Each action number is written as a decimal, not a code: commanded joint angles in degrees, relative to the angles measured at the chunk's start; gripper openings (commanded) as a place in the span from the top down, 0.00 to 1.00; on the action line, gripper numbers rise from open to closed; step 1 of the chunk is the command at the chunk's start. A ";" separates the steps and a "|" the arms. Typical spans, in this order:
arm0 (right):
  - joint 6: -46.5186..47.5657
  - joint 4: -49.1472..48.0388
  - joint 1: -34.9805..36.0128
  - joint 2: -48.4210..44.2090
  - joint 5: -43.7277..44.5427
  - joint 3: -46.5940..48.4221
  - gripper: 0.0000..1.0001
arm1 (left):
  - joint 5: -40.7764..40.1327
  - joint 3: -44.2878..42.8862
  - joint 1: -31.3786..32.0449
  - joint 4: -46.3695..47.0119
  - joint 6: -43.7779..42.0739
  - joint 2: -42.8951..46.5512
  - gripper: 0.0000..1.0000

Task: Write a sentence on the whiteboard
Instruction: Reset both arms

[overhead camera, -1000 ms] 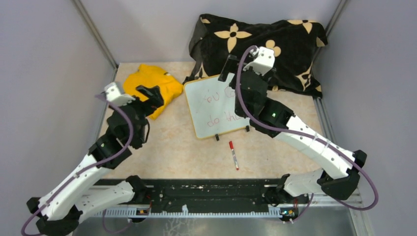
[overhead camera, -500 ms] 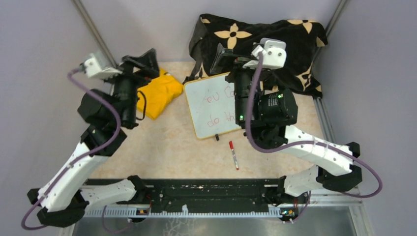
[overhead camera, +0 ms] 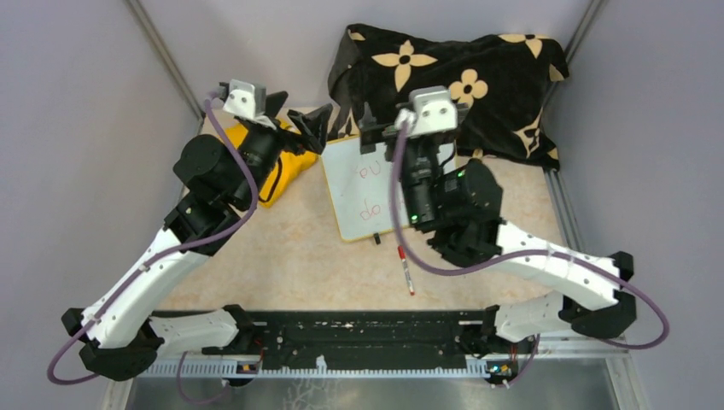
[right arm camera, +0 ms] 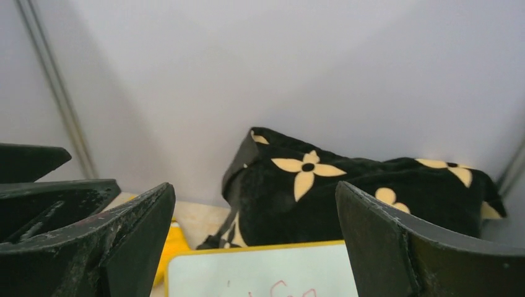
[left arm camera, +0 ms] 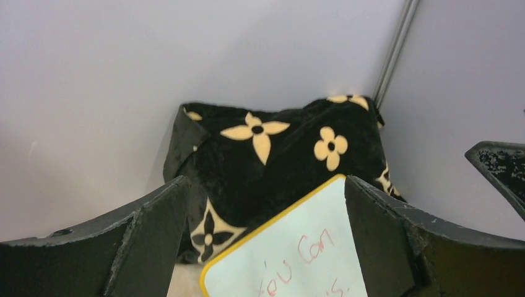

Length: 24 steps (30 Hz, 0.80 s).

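The whiteboard (overhead camera: 354, 192) lies tilted on the table, its right half hidden under my right arm. Only parts of the red sentence (overhead camera: 370, 171) show from above. The left wrist view shows "You Can" of the sentence (left arm camera: 309, 257) on the whiteboard (left arm camera: 285, 244), and the right wrist view shows the whiteboard (right arm camera: 260, 272) by its far rim. My left gripper (overhead camera: 299, 115) hangs open and empty above the board's far left corner. My right gripper (overhead camera: 394, 130) hangs open and empty above its far edge. In their own views the left gripper (left arm camera: 266, 241) and the right gripper (right arm camera: 257, 241) hold nothing.
A red-capped marker (overhead camera: 405, 269) lies on the table in front of the board. A yellow cloth (overhead camera: 277, 166) sits left of it, under my left arm. A black cushion with tan flowers (overhead camera: 478, 68) leans against the back wall. Grey walls close in both sides.
Both arms rose and turned. The left gripper swung right from the yellow cloth to the board's far left corner. The right gripper moved left over the board's far edge. Both stayed open.
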<state>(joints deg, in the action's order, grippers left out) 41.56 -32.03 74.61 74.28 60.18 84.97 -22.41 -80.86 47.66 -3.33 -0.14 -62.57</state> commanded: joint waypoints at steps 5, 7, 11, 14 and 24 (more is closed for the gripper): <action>-20.22 20.89 -5.79 -9.42 -8.47 4.41 0.01 | 4.16 -5.23 0.22 11.56 -6.08 -1.04 0.01; -14.77 17.61 -5.80 -9.00 -5.82 5.20 0.01 | 4.47 -7.34 0.23 10.72 -6.39 -2.18 0.01; 0.40 6.12 -5.78 -5.76 -1.16 8.94 0.02 | 4.65 -14.90 0.26 6.58 -7.68 -5.80 0.01; 7.60 -1.08 -5.75 -3.67 0.11 13.31 0.02 | 5.01 -19.56 0.26 4.99 -7.51 -7.80 0.01; -11.26 3.80 -5.68 -12.84 -7.39 10.49 0.05 | -3.79 -25.60 0.28 2.88 -1.95 -8.48 0.01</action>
<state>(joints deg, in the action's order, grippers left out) 41.78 -30.48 69.10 68.73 58.30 98.87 -18.24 -107.81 47.66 -0.62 -5.10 -73.52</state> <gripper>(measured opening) 0.954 0.987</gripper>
